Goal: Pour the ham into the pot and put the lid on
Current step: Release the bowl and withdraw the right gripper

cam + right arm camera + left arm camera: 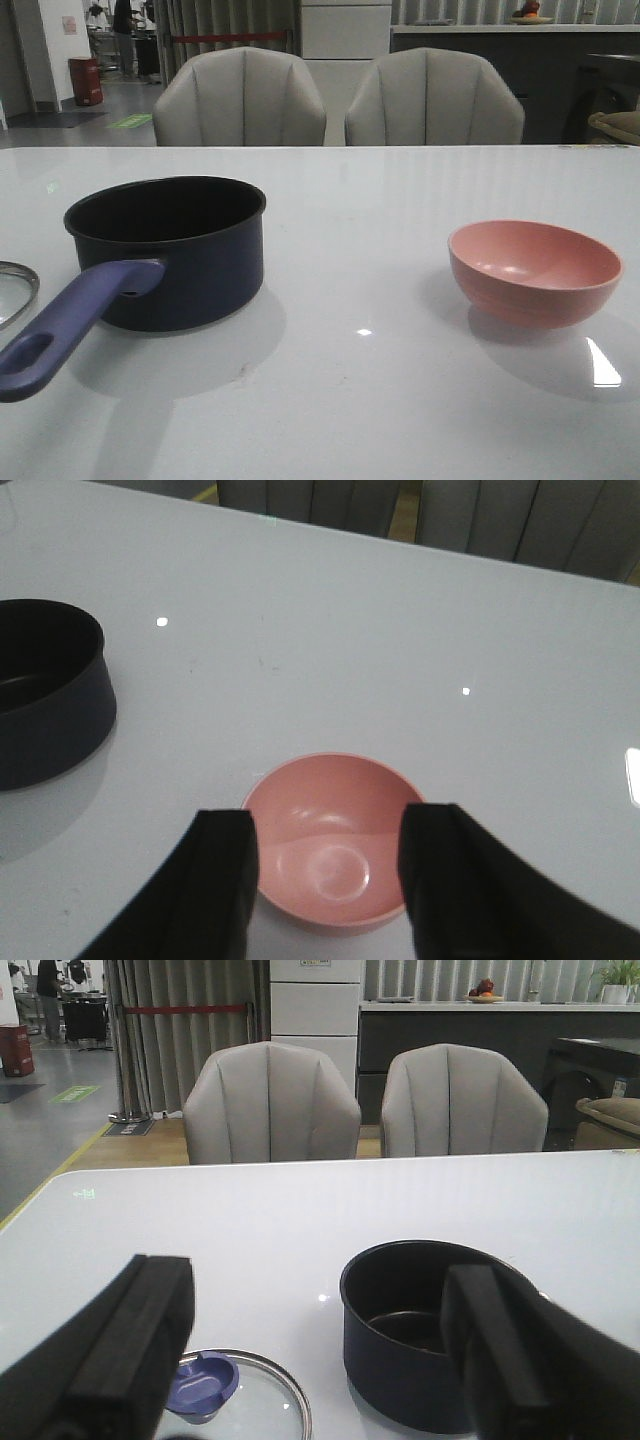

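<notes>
Both grippers stand released, holding nothing. Seen from the right wrist, the right gripper (328,885) fills the lower part of the frame, its two dark fingers (225,880) spread wide on either side of the pink bowl (330,852), hovering above it with no contact visible. That bowl's inside looks bare and glossy; no ham shows in it in any view. At the left edge of the same frame sits part of the pot (45,695), well apart from the bowl.

From the left wrist, the left gripper (320,1360) likewise has its black fingers (135,1355) parted at the bottom corners of the frame. Between them, low and left of centre, the lid (250,1400) lies flat on the white table (250,1210), blue knob up, just beside the pot, which stands right of centre.

In the front view the pot occupies the left half, handle reaching toward the lower left corner; the lid's rim peeks in at the left edge. The bowl rests at the right.
</notes>
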`<state>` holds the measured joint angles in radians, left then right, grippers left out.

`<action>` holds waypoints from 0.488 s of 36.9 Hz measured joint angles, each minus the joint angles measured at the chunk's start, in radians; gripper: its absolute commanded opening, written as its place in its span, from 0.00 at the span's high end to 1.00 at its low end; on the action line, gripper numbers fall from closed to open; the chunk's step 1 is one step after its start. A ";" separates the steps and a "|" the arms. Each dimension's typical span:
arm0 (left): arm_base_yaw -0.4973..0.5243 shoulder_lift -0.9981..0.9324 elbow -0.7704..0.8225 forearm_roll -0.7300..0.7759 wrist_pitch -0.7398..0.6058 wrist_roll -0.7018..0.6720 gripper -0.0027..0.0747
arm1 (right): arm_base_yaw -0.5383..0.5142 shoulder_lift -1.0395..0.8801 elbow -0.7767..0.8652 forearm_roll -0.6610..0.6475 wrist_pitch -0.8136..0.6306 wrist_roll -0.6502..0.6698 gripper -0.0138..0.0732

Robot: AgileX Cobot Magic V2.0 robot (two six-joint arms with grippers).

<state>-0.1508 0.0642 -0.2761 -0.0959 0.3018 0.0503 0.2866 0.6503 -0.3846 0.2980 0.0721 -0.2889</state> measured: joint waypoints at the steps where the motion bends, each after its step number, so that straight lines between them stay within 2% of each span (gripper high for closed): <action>1: 0.000 0.000 0.000 0.000 0.000 0.000 0.25 | 0.002 -0.035 0.033 0.002 -0.017 0.003 0.34; 5: 0.000 0.000 0.002 0.000 0.000 0.000 0.25 | 0.002 -0.136 0.124 0.004 -0.080 0.006 0.34; 7: 0.000 0.000 0.004 0.000 0.000 0.000 0.25 | 0.002 -0.176 0.159 0.005 -0.088 0.007 0.38; 9: 0.000 0.000 0.008 0.000 0.000 0.000 0.25 | 0.002 -0.206 0.191 0.006 -0.090 0.008 0.47; 12: 0.000 0.000 0.011 0.000 -0.002 0.000 0.25 | 0.004 -0.233 0.216 0.006 -0.096 0.010 0.69; 13: 0.000 0.000 0.011 0.000 -0.002 0.000 0.25 | 0.004 -0.239 0.223 0.006 -0.098 0.010 0.71; 15: 0.000 0.000 0.011 0.000 -0.002 0.000 0.25 | 0.004 -0.244 0.227 0.007 -0.099 0.010 0.65; 18: 0.000 0.015 0.011 0.000 -0.004 0.000 0.25 | 0.004 -0.243 0.230 0.009 -0.106 0.010 0.65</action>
<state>-0.1508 0.0795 -0.2648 -0.0959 0.2980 0.0503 0.2905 0.4071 -0.1545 0.3067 -0.0341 -0.2791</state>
